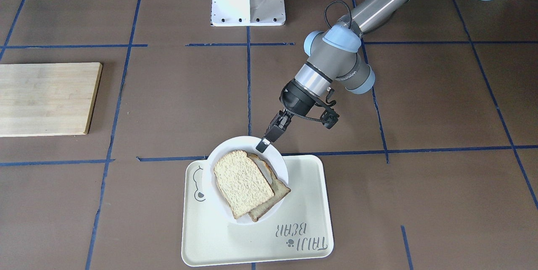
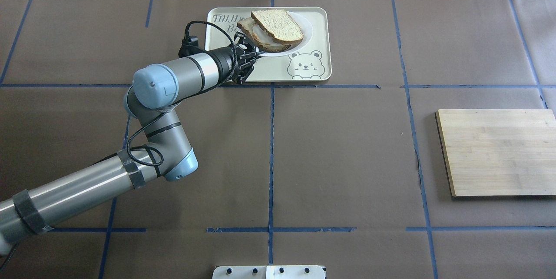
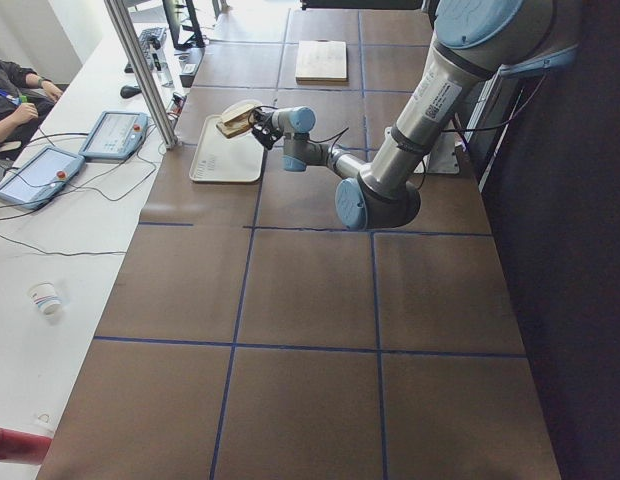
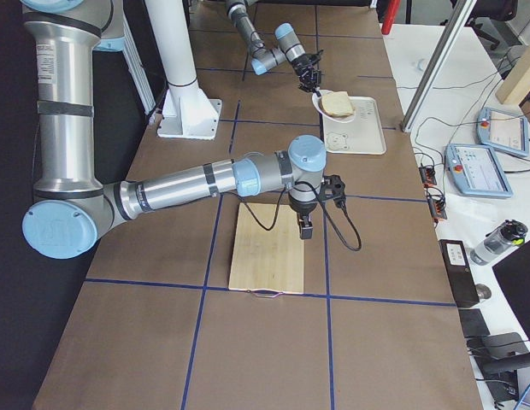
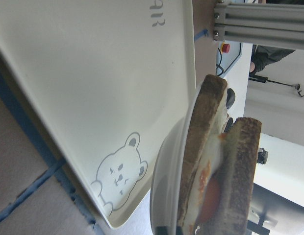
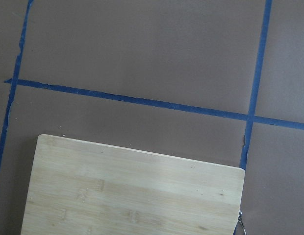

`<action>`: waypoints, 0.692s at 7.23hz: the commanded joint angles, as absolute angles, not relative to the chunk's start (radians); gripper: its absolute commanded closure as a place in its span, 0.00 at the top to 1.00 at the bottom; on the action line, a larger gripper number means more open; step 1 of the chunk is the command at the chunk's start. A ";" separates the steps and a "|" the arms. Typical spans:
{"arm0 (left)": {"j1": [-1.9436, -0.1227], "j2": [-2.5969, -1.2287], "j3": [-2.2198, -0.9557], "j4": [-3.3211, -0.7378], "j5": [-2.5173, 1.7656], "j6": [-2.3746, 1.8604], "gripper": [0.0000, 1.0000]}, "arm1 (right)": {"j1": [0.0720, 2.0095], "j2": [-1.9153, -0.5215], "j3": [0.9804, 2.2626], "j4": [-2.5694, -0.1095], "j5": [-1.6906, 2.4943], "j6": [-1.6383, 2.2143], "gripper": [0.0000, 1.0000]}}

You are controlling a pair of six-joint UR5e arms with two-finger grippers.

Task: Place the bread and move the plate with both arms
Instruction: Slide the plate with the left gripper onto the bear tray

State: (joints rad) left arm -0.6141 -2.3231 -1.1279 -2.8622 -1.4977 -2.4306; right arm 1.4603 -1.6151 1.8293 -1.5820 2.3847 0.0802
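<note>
The left gripper (image 1: 263,145) is clenched on the rim of the plate (image 1: 229,146), at the edge that faces the robot. One finger is seen above the rim; the other is hidden under it. The plate is held in the air over the tray (image 1: 260,244) and does not rest on it. In the front view its gripped edge reaches out past the tray border. In the left wrist view the plate looks tilted against the tray floor.

The bread (image 1: 240,186) lies on the plate, on top of a second slice (image 1: 278,191). It is shifted a little, so the crust of the lower slice shows at one side. The left wrist view shows a fried egg between the two slices.

The right gripper (image 4: 306,229) hangs above the wooden board (image 4: 265,252), near the board's far edge and well apart from the tray. It points downward. It shows only in the side view, so I cannot tell if its fingers are closed or apart. The board lies flat on the brown table (image 1: 420,202).
</note>
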 commanded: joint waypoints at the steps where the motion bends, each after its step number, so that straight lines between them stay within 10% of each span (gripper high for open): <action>1: -0.652 -2.399 -0.924 -2.853 -1.489 -2.438 0.00 | 1.476 -1.611 1.777 -1.578 2.356 0.068 1.00; 5: -0.647 -2.410 -0.910 -2.853 -1.512 -2.431 0.06 | 1.476 -1.614 1.766 -1.580 2.359 0.072 1.00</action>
